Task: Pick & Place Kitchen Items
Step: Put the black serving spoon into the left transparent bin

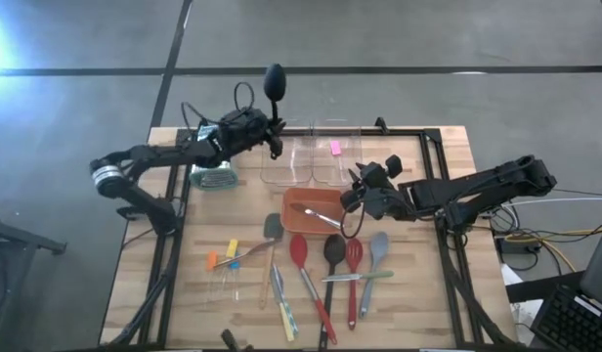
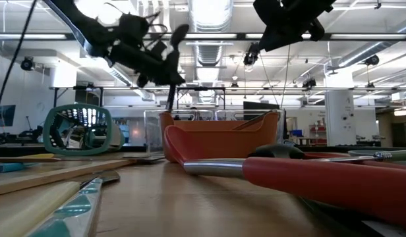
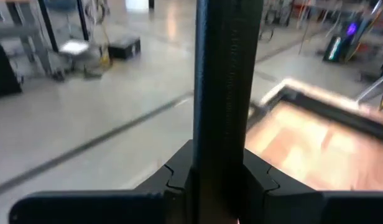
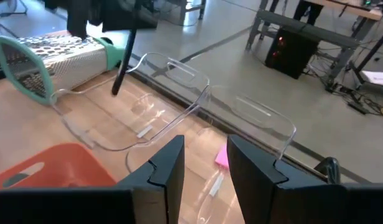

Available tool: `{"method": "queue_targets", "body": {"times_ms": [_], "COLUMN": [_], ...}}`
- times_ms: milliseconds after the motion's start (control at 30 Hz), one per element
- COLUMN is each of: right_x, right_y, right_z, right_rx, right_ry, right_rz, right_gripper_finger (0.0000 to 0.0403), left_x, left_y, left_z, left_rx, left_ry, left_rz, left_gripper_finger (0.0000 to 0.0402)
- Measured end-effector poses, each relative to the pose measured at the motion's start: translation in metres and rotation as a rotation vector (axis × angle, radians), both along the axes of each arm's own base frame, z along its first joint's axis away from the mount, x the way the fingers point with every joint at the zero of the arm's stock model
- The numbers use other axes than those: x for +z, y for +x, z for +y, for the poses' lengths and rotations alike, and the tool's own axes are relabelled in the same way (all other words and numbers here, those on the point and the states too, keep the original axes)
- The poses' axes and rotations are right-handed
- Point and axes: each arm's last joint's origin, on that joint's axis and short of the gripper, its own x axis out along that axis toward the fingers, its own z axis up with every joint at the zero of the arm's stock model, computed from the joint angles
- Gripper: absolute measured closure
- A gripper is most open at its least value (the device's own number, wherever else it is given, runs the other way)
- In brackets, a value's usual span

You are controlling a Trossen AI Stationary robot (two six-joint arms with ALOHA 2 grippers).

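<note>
Nearest on the desk, five long-handled spoons and spatulas are laid side by side (two red, one black, two grey). Beyond them, the right gripper is held over the orange tray, jaws parted and empty. Farthest, a black spoon is clamped by the left gripper; it should be lowered upright into one of the two clear tubs, well inside the rim.

We see a pale wooden table with visible grain, clear glossy plastic tubs, a perforated shiny metal grater — teal plastic trim — and a smooth orange tray, matt-looking.
</note>
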Motion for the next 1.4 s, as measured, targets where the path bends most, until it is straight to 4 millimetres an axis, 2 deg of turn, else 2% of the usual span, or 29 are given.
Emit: {"method": "queue_targets", "body": {"times_ms": [267,467,900,1233,1400], "right_x": [0.000,0.000,-0.001,-0.001,-0.001], "right_y": [0.000,-0.001,-0.001,0.000,0.000], "right_z": [0.000,0.000,0.000,0.000,0.000], "right_rx": [0.000,0.002,0.003,0.003,0.002], "right_ry": [-0.021,-0.024,-0.024,-0.023,-0.023], "right_rz": [0.019,0.029,0.034,0.025,0.024], "right_gripper_finger": [0.0302,0.0310,0.0321,0.0310,0.0315], "left_x": [-0.025,-0.029,-0.041,-0.046,-0.041], "left_y": [0.022,0.031,0.027,0.022,0.022], "left_z": [0.016,0.022,0.020,0.023,0.026], "left_rx": [-0.004,0.018,0.032,0.040,0.051], "left_ry": [-0.143,-0.238,-0.337,-0.379,-0.400], "left_rz": [0.089,0.102,0.150,0.195,0.212], "left_gripper_finger": [0.0328,0.0328,0.0328,0.0328,0.0328]}}
